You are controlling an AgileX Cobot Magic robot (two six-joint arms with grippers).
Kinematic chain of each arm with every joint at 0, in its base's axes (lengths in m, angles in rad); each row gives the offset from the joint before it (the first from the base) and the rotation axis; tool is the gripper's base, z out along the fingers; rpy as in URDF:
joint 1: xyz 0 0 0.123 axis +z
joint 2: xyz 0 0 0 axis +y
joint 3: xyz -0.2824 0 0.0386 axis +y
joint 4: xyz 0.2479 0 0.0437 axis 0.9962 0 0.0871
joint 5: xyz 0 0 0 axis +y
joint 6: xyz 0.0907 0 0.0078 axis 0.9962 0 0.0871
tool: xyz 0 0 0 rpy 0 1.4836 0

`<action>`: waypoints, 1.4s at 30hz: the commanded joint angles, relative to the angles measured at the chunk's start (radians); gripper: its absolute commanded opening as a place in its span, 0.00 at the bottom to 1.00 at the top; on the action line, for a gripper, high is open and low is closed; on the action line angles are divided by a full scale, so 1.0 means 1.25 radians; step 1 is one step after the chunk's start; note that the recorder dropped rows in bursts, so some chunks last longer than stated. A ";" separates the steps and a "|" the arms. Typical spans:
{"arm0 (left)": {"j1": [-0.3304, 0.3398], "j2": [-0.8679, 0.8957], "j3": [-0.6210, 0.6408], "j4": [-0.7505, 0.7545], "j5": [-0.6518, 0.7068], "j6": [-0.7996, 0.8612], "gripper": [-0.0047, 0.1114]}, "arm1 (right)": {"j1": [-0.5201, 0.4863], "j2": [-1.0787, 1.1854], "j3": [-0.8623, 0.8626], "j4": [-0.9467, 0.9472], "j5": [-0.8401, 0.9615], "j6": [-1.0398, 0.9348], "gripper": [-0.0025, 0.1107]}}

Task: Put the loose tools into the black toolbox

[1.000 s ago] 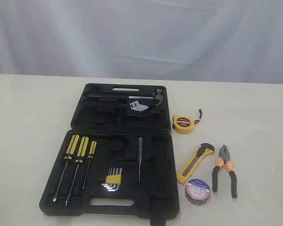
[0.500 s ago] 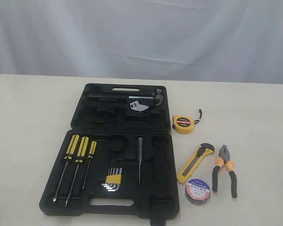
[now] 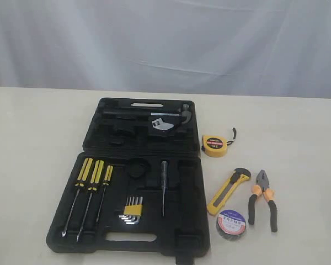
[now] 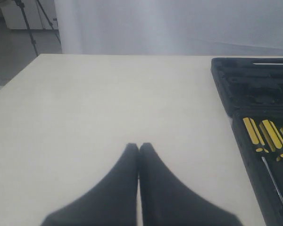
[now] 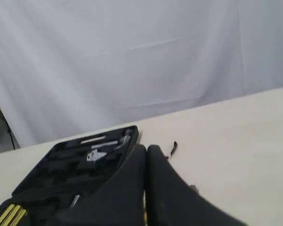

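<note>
The black toolbox (image 3: 91, 146) lies open on the table in the exterior view. To its right lie the yellow tape measure (image 3: 215, 146), the yellow-black utility knife (image 3: 228, 191), the orange-and-black-handled pliers (image 3: 263, 199) and the black tape roll (image 3: 231, 224). Neither gripper shows in the exterior view. My left gripper (image 4: 139, 147) is shut with nothing in it, over bare table beside the toolbox (image 4: 226, 80). My right gripper (image 5: 146, 149) is shut and empty, in front of the toolbox (image 5: 42, 169); its fingers hide most of the loose tools.
Yellow-black screwdrivers (image 3: 91, 182), yellow-holdered hex keys (image 3: 132, 211) and a small screwdriver (image 3: 163, 185) sit in the toolbox's near half. A hammer (image 3: 176, 114) lies in the far half. A white curtain (image 3: 165, 44) hangs behind the table. Bare table (image 3: 33, 138) spreads left of the toolbox.
</note>
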 commanded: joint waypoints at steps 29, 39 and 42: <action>-0.004 -0.001 0.002 -0.008 -0.006 -0.003 0.04 | 0.233 1.150 -0.724 -0.006 0.685 -0.261 0.02; -0.004 -0.001 0.002 -0.008 -0.006 -0.003 0.04 | 0.235 1.202 -0.716 -0.001 0.638 -0.261 0.02; -0.004 -0.001 0.002 -0.008 -0.006 -0.003 0.04 | 0.248 1.202 -0.716 0.000 0.629 -0.291 0.02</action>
